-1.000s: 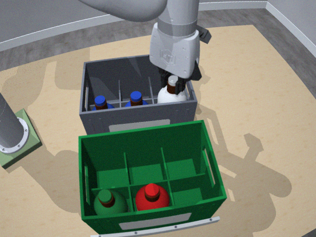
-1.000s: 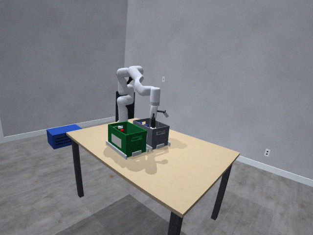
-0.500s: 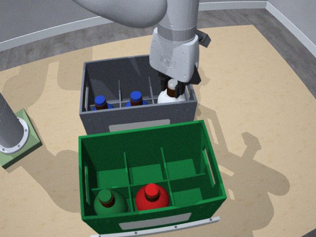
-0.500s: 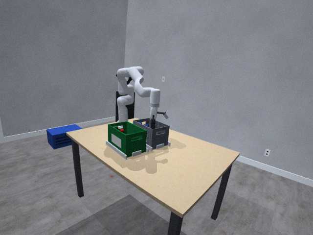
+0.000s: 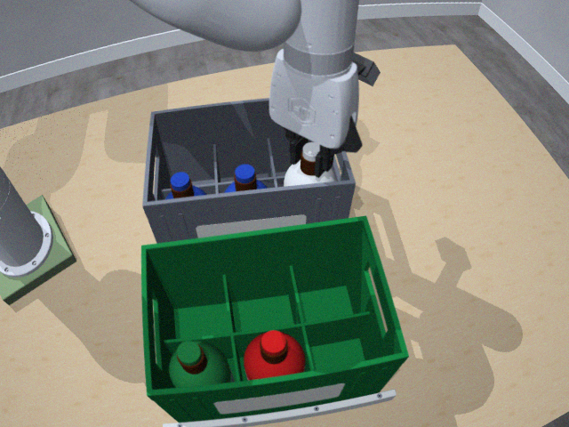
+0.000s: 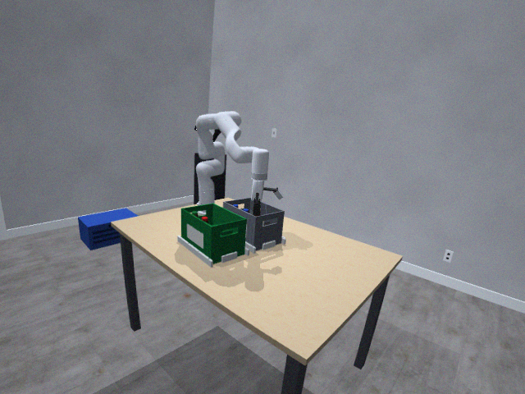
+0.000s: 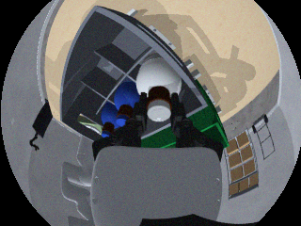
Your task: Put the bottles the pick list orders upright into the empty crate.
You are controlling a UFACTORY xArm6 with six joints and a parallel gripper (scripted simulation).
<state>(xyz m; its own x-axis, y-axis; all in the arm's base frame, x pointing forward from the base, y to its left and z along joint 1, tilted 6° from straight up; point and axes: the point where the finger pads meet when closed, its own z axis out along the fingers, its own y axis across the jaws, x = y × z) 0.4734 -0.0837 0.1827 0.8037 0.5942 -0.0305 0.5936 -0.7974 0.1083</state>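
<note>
Nearest, the green crate [image 5: 276, 383] [image 6: 214, 237] stands upright, a green-capped bottle [image 5: 190, 356] and a red-capped bottle [image 5: 274, 349] [image 6: 204, 219] in separate compartments. Behind it, the gray crate [image 5: 248, 197] [image 6: 265, 229] [image 7: 75, 52] contains two blue-capped bottles. The gripper [image 5: 312, 158] [image 6: 257, 208] [image 7: 159, 101] grasps the white-capped bottle [image 5: 311, 154] [image 7: 159, 105] by its neck, within an end compartment, presumably to keep it upright during lowering or lifting. Pick list not legible.

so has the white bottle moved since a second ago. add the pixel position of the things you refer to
Yes, down: less of the white bottle [image 5: 297, 177] [image 7: 157, 75] shows above the gray crate's [image 5: 170, 202] [image 6: 271, 233] [image 7: 77, 71] near rim in the top view.
</note>
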